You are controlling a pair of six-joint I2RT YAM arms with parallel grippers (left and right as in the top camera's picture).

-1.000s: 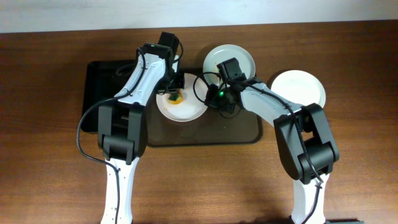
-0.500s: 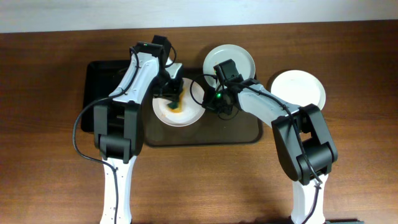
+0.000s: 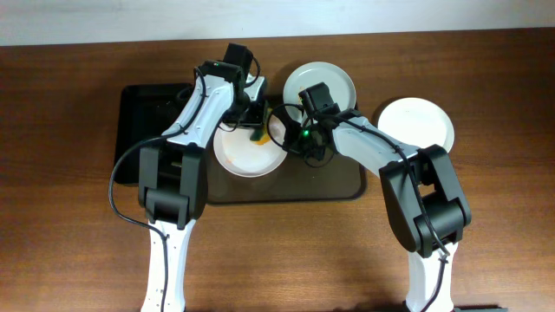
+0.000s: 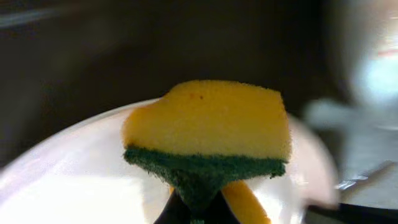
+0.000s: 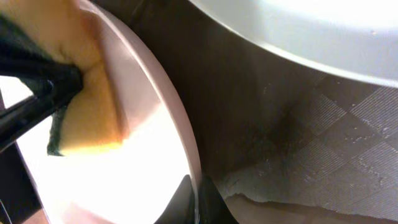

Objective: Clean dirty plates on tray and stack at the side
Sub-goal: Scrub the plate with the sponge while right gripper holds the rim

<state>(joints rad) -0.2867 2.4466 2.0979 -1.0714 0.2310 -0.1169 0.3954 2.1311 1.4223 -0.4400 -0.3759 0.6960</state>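
A white plate (image 3: 244, 154) with an orange smear lies on the dark brown tray (image 3: 338, 182). My left gripper (image 3: 256, 132) is shut on a yellow and green sponge (image 4: 208, 134) pressed on that plate near its far right rim. The plate also shows in the left wrist view (image 4: 68, 180). My right gripper (image 3: 290, 139) is shut on the plate's right rim (image 5: 186, 149). A second white plate (image 3: 329, 80) sits at the tray's far edge, seen also in the right wrist view (image 5: 311, 31). A third clean plate (image 3: 425, 121) lies on the table to the right.
A smaller black tray (image 3: 143, 121) lies left of the brown tray under my left arm. The wooden table (image 3: 286, 251) stretches in front. The tray's textured floor (image 5: 323, 143) shows in the right wrist view.
My left gripper has swept the sponge across the plate, first left and then back to the right rim. The plate has shifted slightly left. My right gripper keeps its hold on the rim.
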